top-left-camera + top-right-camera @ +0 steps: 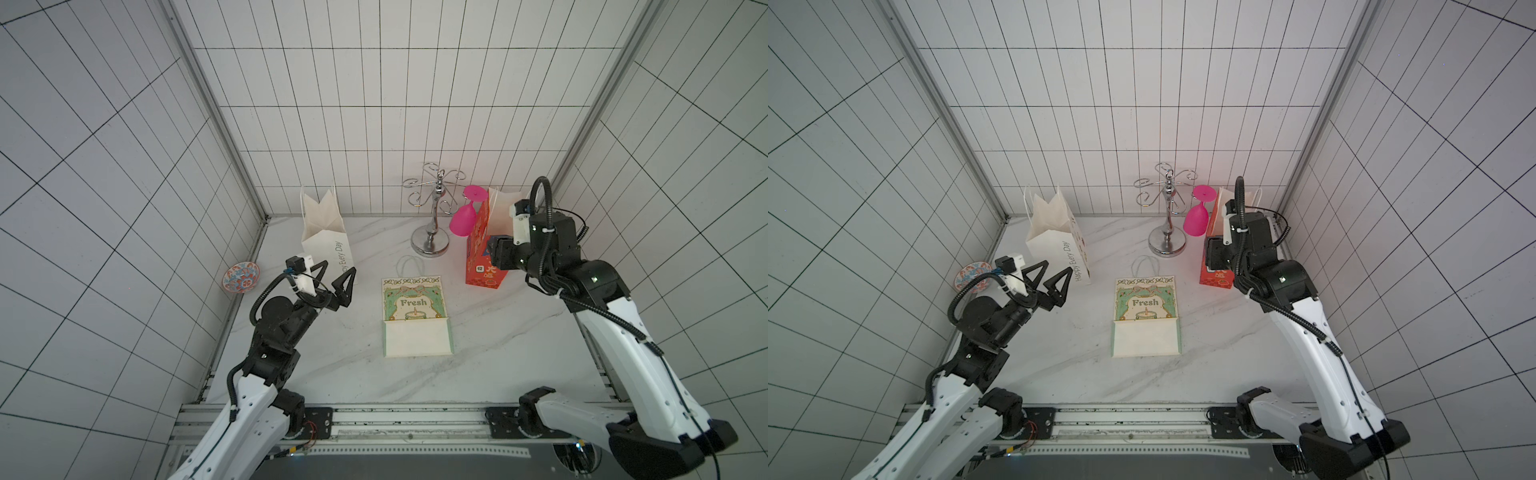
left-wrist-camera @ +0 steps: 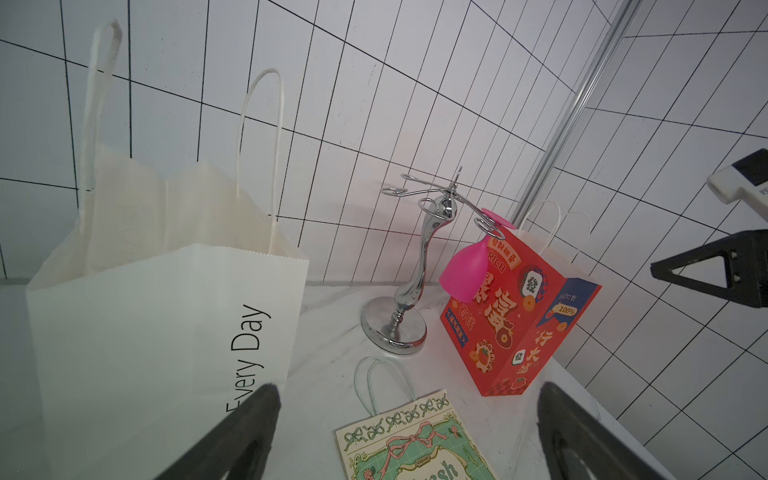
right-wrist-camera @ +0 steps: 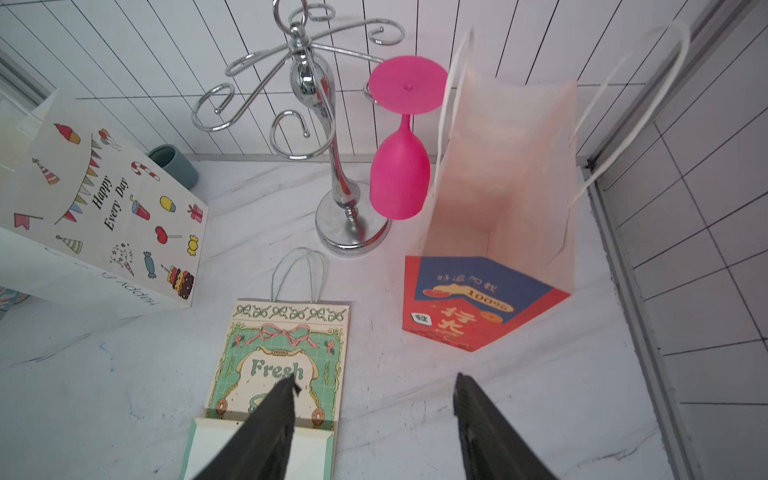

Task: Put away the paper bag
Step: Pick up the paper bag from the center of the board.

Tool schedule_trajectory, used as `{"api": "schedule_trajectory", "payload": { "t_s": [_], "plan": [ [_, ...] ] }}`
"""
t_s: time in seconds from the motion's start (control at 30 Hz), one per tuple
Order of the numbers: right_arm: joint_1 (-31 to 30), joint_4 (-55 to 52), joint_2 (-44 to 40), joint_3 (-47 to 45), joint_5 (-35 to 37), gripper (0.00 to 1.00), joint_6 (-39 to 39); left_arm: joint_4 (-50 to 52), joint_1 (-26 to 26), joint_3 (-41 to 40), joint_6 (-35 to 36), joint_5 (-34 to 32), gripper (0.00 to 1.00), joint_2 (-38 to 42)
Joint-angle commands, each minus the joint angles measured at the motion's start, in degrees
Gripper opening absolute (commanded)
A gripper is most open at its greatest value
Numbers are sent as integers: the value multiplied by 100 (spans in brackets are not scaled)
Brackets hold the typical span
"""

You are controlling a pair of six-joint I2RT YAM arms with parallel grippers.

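Going by the right wrist view, the red paper bag (image 3: 478, 307) is seen standing upright and open-mouthed near the back right corner, just ahead of the right gripper (image 3: 376, 378), whose jaws are parted partway with nothing held. The left gripper (image 1: 338, 266) is spread wide, empty, well apart by the white bag (image 1: 322, 232), so the right one is reckoned nearer.

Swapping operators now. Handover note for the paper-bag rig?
Left gripper: open, empty, next to the standing white bag.
Right gripper: open, empty, close to the standing red bag.
Fresh bag: lying flat mid-table, handles toward the back wall, no gripper on it.
Done: nothing gripped or put away yet.
Left: the whole job. Which bag is meant is unclear.
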State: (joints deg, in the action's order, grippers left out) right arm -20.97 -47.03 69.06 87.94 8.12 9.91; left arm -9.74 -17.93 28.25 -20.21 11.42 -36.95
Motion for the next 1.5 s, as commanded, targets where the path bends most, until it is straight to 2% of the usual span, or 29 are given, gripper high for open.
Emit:
{"api": "schedule_trajectory", "payload": {
  "t_s": [0.0,0.37,0.57,0.77,1.07,1.27,1.47],
  "plan": [
    [116,-618,639,840,345,60,-436,-236,27,-31,-90,108,98,-31],
    [582,-1107,2684,2703,348,57,-403,-448,27,-162,-300,229,98,-89],
    [699,-1166,3283,3069,477,49,-238,-436,27,-196,-251,194,98,-98],
    [755,-1124,3646,3215,452,36,-134,-467,27,-191,-204,194,98,-142],
    [897,-1048,3812,3206,375,14,-42,-476,27,-225,-185,139,98,-161],
    [957,-982,3597,2961,318,0,-71,-467,27,-229,-176,124,98,-158],
    [955,-966,2944,2325,203,0,-130,-468,27,-264,-148,49,98,-133]
  ]
}}
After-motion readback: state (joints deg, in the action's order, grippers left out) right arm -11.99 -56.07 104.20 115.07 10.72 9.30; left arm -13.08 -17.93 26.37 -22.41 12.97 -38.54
